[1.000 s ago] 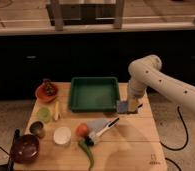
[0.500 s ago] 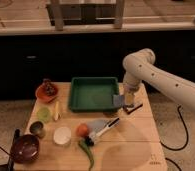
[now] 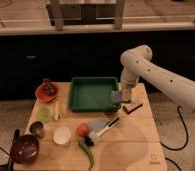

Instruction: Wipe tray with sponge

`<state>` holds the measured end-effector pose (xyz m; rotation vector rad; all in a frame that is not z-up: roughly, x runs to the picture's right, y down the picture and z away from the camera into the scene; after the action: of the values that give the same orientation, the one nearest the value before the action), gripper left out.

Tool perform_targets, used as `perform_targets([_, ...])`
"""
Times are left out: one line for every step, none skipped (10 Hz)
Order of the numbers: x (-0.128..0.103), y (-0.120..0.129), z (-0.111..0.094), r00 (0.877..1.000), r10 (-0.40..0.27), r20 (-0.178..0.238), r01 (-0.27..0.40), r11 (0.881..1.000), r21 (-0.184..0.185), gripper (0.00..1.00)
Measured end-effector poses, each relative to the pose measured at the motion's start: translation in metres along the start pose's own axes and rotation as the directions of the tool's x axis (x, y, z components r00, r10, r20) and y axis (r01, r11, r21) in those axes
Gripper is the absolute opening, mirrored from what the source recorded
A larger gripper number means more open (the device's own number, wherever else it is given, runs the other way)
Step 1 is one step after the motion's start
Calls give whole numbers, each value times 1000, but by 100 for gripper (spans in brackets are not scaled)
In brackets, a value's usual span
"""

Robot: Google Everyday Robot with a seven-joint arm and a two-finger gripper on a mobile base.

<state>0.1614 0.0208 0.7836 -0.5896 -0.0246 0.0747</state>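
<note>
Hand [image 3: 123,98] at tray [image 3: 91,94] rim, sponge [image 3: 116,96] upright

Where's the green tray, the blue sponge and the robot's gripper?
tray [image 3: 91,93]: camera view, bare middle of its floor.
sponge [image 3: 115,96]: camera view, its blue face.
gripper [image 3: 121,97]: camera view, between fingertips, above the tray's right rim.

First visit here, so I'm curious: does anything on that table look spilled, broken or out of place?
Nothing stands out. The gripper holds the blue sponge at the green tray's right rim. A tan block lies slightly askew beside it, and nothing looks spilled.
</note>
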Motion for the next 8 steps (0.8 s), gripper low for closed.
perform_targets([-3,-4,3,1000,-2,6,2,1000,1,0])
perform_targets([-4,-6,5,1000,0,8,0,1000,1,0])
perform_targets([-6,-9,7,1000,-1,11,1,1000,2,0])
perform_targets([-11,-13,9,1000,-5,14,5,1000,2,0])
perform_targets([-12,-16,12,1000,-9,17,9,1000,1,0])
perform_targets([-12,-18,14,1000,-9,20,9,1000,1,0])
perform_targets([-15,-20,18,1000,-14,24,14,1000,-1,0])
perform_targets([-19,-24,20,1000,-17,26,17,1000,0,0])
